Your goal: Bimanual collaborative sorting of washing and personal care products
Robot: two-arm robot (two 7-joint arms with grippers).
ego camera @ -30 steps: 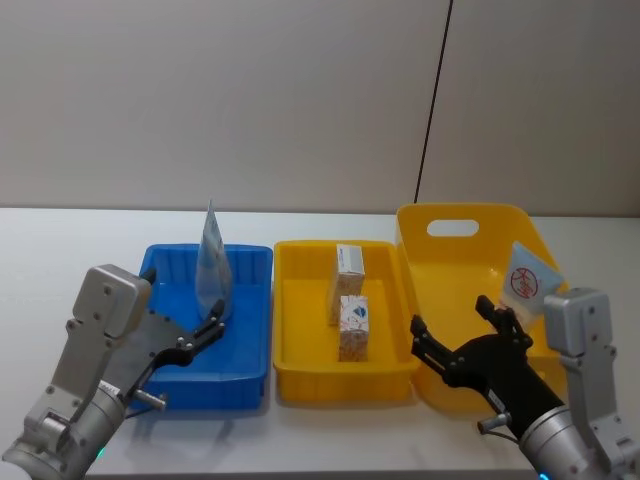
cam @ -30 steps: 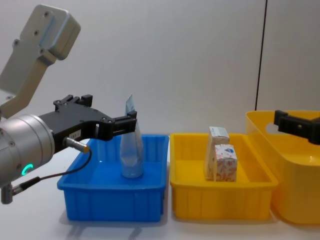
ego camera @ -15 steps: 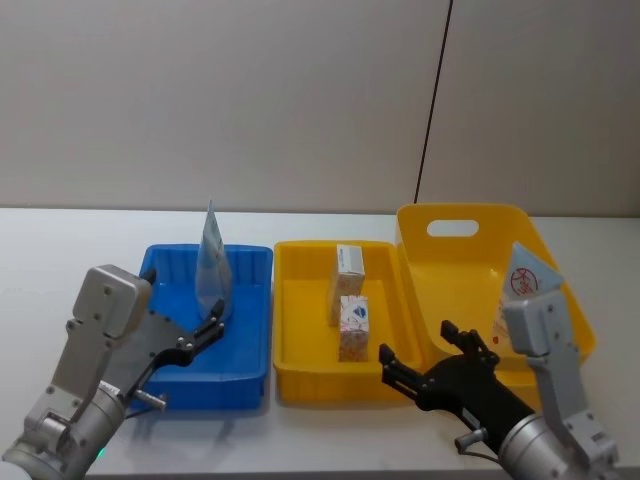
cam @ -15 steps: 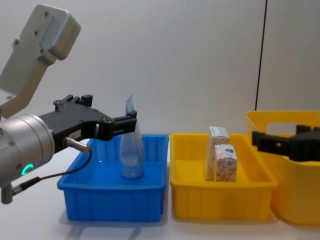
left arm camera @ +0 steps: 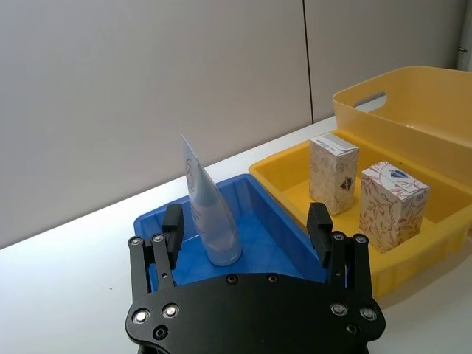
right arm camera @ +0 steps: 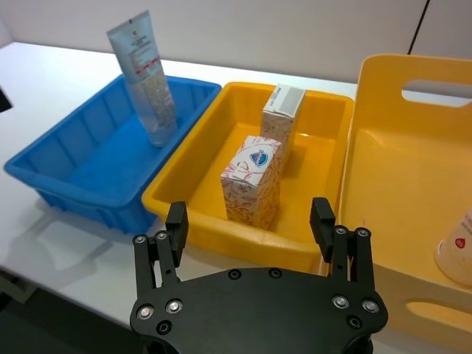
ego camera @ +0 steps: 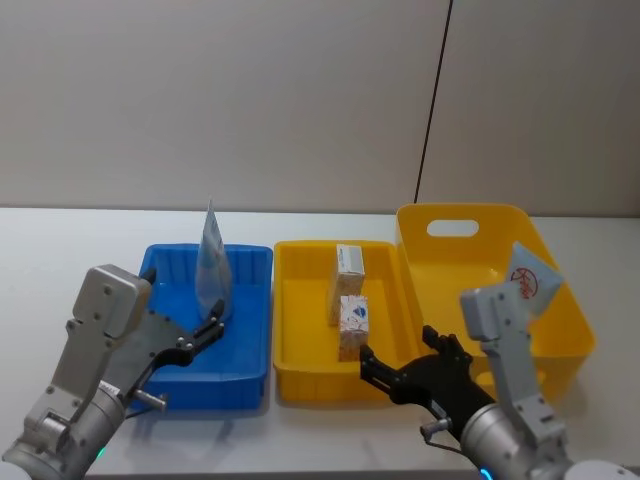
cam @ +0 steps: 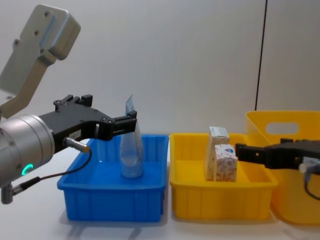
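Three containers in a row across the middle of the head view: blue tray (ego camera: 250, 345) at left, shallow yellow tray (ego camera: 300, 345) in the centre, deep yellow handled bin (ego camera: 470, 255) at right.

One pale blue squeeze tube (ego camera: 212, 268) upright on its cap in the blue tray, left of centre. Second tube (ego camera: 527, 280), showing the red round logo, leaning in the bin at right centre. Two cartons in the yellow tray, one just behind the other: white carton with red-orange pattern (ego camera: 352, 327) in front, taller beige carton (ego camera: 347, 280) at the back.

Left gripper (ego camera: 212, 328) at lower left, over the near part of the blue tray, jaws spread wide and empty. Right gripper (ego camera: 398, 368) at lower centre-right, also wide open and empty, at the front wall of the yellow tray just beside the patterned carton.

Likely step: right gripper closing in on the patterned carton. To do it well:
- Square the open jaws to the carton's flat side faces, not its corners.
- Clear the tray's front wall before dropping in.
- Grip at mid-height; light squeeze, since thin card dents.
- Avoid nudging the beige carton just behind; a tall narrow box topples easily.
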